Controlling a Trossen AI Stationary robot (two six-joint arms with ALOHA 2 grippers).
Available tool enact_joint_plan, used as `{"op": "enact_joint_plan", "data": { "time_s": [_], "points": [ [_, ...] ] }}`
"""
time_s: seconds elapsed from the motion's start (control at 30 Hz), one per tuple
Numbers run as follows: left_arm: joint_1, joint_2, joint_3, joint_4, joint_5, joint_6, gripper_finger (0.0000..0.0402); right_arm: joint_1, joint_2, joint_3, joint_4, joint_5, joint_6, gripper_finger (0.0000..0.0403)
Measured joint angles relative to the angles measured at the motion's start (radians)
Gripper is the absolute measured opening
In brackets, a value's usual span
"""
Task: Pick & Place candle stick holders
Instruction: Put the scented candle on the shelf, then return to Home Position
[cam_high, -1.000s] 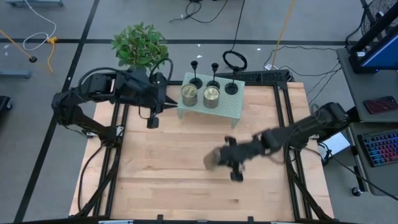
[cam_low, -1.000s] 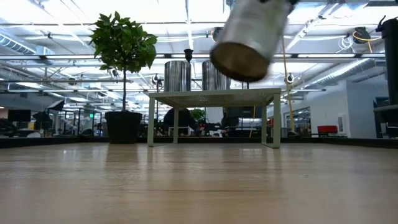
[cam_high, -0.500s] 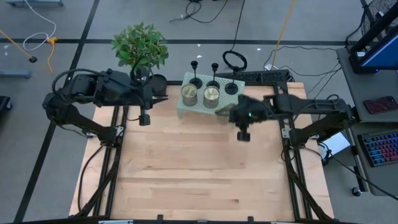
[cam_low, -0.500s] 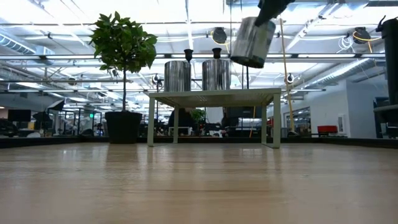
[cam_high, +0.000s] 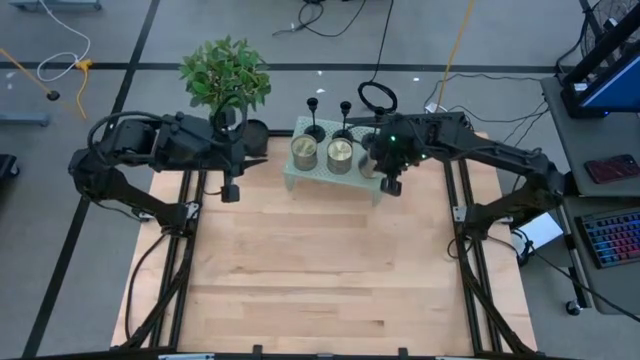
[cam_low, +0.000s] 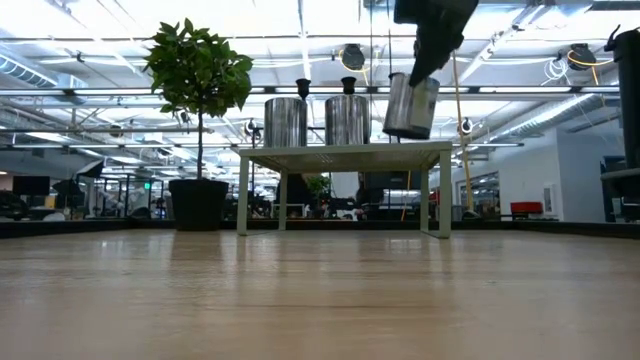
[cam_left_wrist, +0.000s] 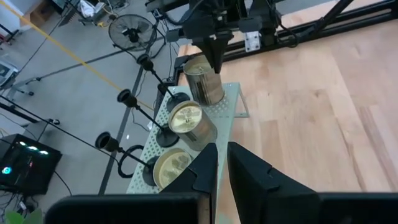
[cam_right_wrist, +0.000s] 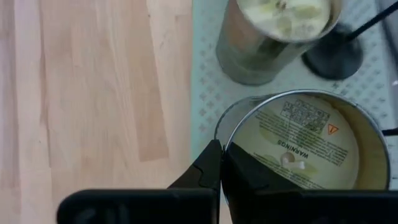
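Note:
Three black candle stick holders (cam_high: 314, 130) (cam_high: 344, 129) (cam_high: 372, 140) stand on their round bases along the far edge of a small pale green perforated stand (cam_high: 312, 178); they also show in the left wrist view (cam_left_wrist: 165, 135). Two jar candles (cam_high: 304, 152) (cam_high: 340, 153) stand on the stand in front of them. My right gripper (cam_right_wrist: 222, 165) is shut on a third jar candle (cam_low: 410, 105) over the stand's right end. My left gripper (cam_left_wrist: 220, 171) is shut and empty, in the air left of the stand, near a potted plant (cam_high: 225, 72). My right gripper holds the jar candle by its rim (cam_right_wrist: 225, 144), one finger inside the jar and one outside. The fingers come from above, pointing down. The jar hangs below them, slightly tilted, its bottom (cam_low: 405, 133) a little above the stand's top.
The potted plant stands at the table's far left corner. A black cable loop (cam_high: 377, 97) lies behind the stand. The bare wooden table top (cam_high: 320, 270) stretches from the stand to the near edge.
My right gripper has carried the jar candle from mid-table toward the far edge, to above the stand's right end, and the jar has turned from strongly tipped to nearly upright. My left gripper has drawn back a little toward the table's left edge.

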Motion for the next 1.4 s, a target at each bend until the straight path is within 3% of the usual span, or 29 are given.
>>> {"op": "enact_joint_plan", "data": {
  "time_s": [0.1,0.23,0.63,1.27,1.4],
  "points": [
    [0.0,0.0,0.0,-0.013,0.0,-0.006,0.0042,-0.017,0.013,-0.013,-0.001,-0.065,-0.042,0.0],
    [0.0,0.0,0.0,-0.016,0.0,-0.006,0.0042,-0.021,0.012,-0.044,0.004,-0.076,-0.056,0.0],
    [0.0,0.0,0.0,-0.017,0.0,0.002,0.0042,-0.028,0.005,-0.088,0.069,-0.064,-0.142,0.0033],
    [0.0,-0.003,0.0,-0.017,0.0,-0.005,0.0042,-0.019,-0.021,-0.089,0.225,-0.061,-0.154,0.0118],
    [0.0,-0.024,0.0,-0.022,0.0,-0.018,0.0042,0.0,-0.069,-0.089,0.225,0.001,-0.149,0.012]
  ]
}}
